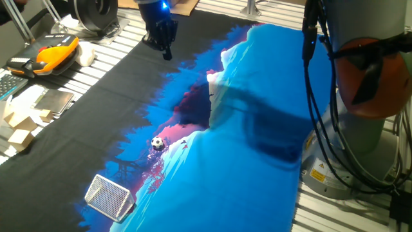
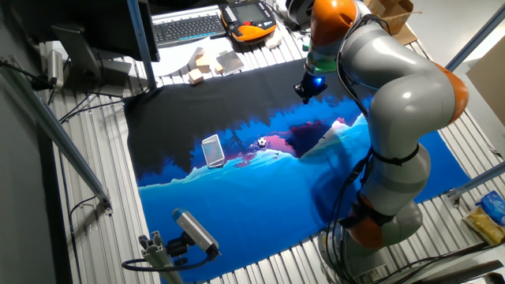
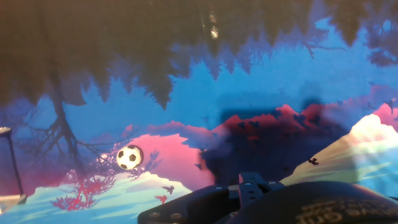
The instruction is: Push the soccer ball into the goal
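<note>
The soccer ball, tiny and white with black patches, rests on the printed blue and pink mat. It also shows in the other fixed view as the ball and low left in the hand view as the ball. The goal, a small white mesh box, stands a short way from the ball; the goal sits left of the ball there. Only a frame edge of the goal shows in the hand view. My gripper hovers far from the ball over the printed pink mountains of the mat, fingers together, holding nothing; the gripper is seen under the arm.
An orange teach pendant, wooden blocks and a keyboard lie off the mat on the slatted table. The robot's base with hanging cables stands beside the mat. A camera on a stand sits at the table's edge.
</note>
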Available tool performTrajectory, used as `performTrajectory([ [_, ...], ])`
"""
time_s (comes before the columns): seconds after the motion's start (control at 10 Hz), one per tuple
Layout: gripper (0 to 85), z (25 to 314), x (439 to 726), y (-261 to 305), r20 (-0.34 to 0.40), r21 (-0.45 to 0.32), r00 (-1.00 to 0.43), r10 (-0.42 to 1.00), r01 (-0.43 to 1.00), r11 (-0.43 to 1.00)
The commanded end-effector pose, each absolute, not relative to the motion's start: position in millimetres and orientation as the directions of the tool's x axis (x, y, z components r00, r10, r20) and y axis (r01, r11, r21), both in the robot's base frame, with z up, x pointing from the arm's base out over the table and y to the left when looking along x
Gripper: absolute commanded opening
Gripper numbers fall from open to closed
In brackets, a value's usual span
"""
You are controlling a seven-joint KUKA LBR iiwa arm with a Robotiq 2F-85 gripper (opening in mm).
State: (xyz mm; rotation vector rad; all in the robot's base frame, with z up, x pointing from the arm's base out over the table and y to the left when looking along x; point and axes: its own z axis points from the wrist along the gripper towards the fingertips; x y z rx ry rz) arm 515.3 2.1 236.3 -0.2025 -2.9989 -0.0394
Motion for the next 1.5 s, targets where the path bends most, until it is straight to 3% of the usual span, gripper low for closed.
performTrajectory([
  [0.0,0.0,236.0,515.3,2.2,0.102,0.041,-0.986,0.135,0.14,0.989],
  [0.4,0.0,236.0,515.3,2.2,0.164,0.029,-0.979,0.12,0.127,0.992],
  [1.1,0.0,234.2,515.7,2.4,0.164,0.02,-0.979,0.122,0.127,0.992],
  [1.4,0.0,205.1,513.3,6.0,0.17,0.018,-0.979,0.116,0.12,0.993],
])
